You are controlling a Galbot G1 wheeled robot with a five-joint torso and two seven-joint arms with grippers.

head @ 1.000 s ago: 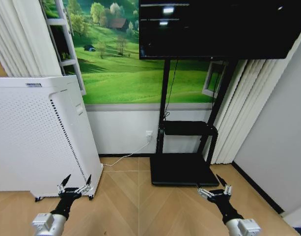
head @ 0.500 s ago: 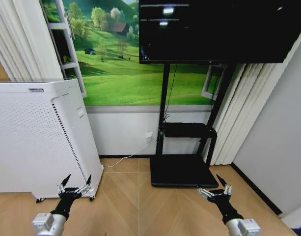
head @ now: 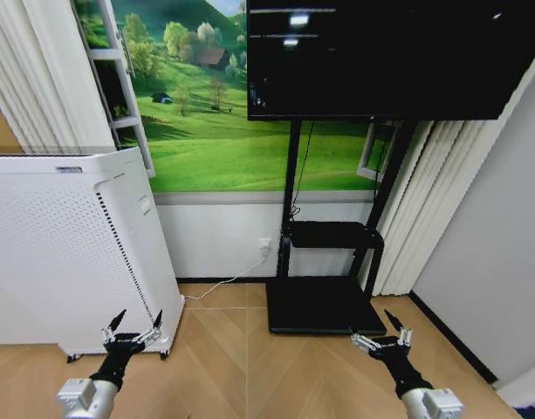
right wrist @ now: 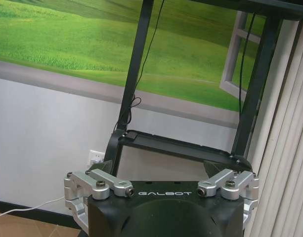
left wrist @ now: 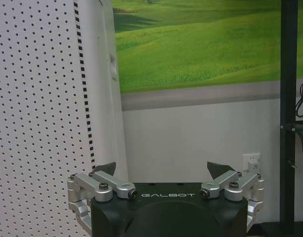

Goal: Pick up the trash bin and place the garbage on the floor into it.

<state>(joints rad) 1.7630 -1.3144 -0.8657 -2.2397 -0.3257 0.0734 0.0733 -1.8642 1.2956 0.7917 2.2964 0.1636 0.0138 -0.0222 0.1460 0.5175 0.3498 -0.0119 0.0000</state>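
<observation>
Near left, left tool well above the floor, fingers spread, holding nothing. Near right, right tool likewise spread and bare. Farther left, white perforated appliance standing on the parquet. Far centre, black stand under a dark screen, against a green landscape mural.

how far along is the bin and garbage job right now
Nothing looks done. Left gripper and right gripper are both open and empty, held well above the floor, facing the white appliance and TV stand. Picking up the bin and collecting the garbage all remain.
</observation>
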